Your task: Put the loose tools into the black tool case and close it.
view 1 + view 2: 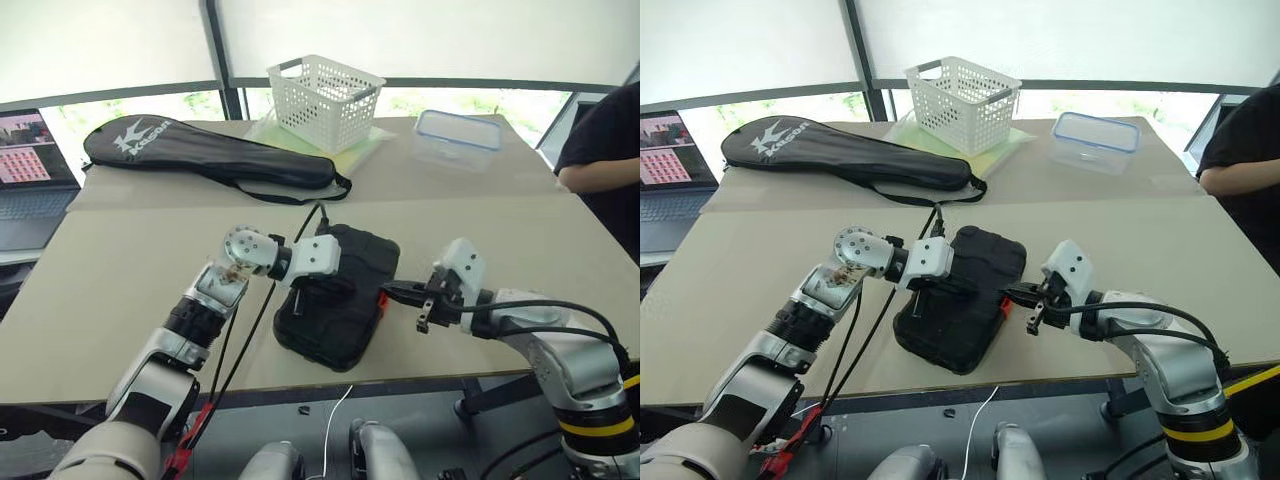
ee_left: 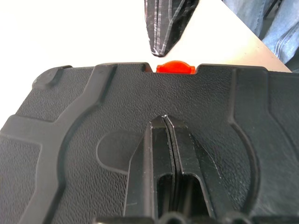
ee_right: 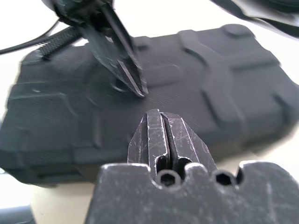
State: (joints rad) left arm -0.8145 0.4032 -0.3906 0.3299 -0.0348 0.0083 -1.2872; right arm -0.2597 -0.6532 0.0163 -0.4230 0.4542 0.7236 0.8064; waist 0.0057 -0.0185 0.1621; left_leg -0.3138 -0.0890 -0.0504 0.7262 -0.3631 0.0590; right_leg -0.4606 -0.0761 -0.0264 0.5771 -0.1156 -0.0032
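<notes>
Closed black tool case (image 1: 335,295) lies under the left gripper (image 1: 300,290), pinched empty on its lid; right gripper (image 1: 390,292), likewise pinched empty, sits beside the orange latch (image 1: 381,298).

one tool case (image 1: 335,300); one basket (image 1: 325,100)

black tool case (image 1: 335,300) — orange latch (image 2: 174,67)

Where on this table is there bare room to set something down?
The near left, between the laptop and the tool case, is bare. So is the right side, between the case and the person's sleeve. The far edge is crowded: racket bag, white basket, clear food box.
</notes>
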